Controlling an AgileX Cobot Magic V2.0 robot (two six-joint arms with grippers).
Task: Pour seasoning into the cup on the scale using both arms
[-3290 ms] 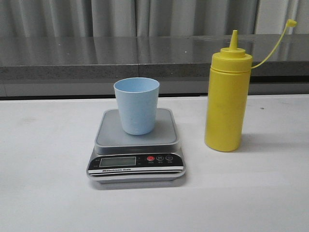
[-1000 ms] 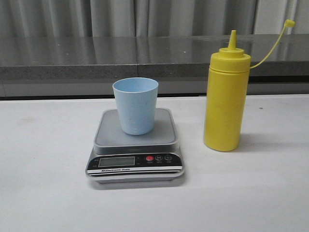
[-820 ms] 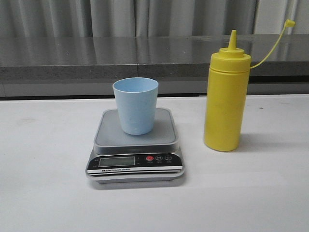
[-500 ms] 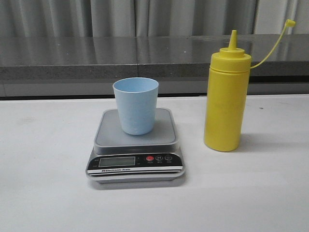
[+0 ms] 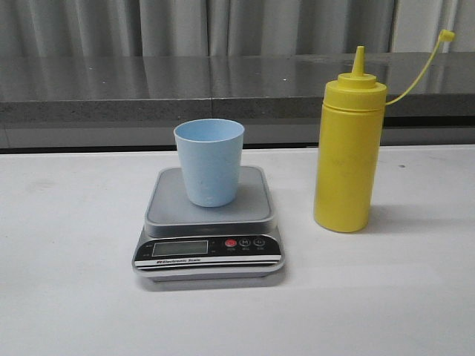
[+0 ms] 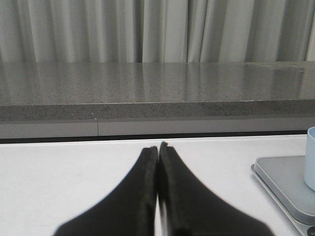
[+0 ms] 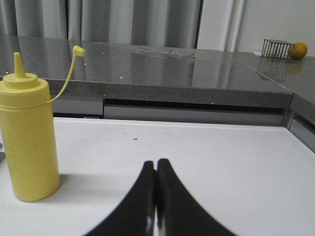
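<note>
Quietly, everything sat still on the white table [image 5: 67, 297], and I took the scale [image 5: 208, 222] as my marker. To its left, the left gripper [image 6: 157, 147] hung well above the bare tabletop, its black jaws pressed flat together with nothing between them; from that arm's own camera only the near corner of the grey platform and a sliver of the cup showed at the edge. The scale itself lay flat, its black front panel facing me with the display [image 5: 179, 248] and one red button [image 5: 231, 242] beside two dark ones. On the platform stood the cup [image 5: 209, 162], upright and pale blue, set toward the back of the platform and roughly centred across it. To the right of the scale, near it but apart, the seasoning [image 5: 346, 152] stood upright on the table, taller than the cup, its cap strap [image 5: 419, 63] arcing up and away to the right. Farther right again, well apart from the bottle, the right gripper [image 7: 156, 164] was likewise clamped on nothing, jaws touching along their length. Behind it all ran a grey stone counter [image 5: 185, 81] and pale curtains [image 5: 171, 26].
</note>
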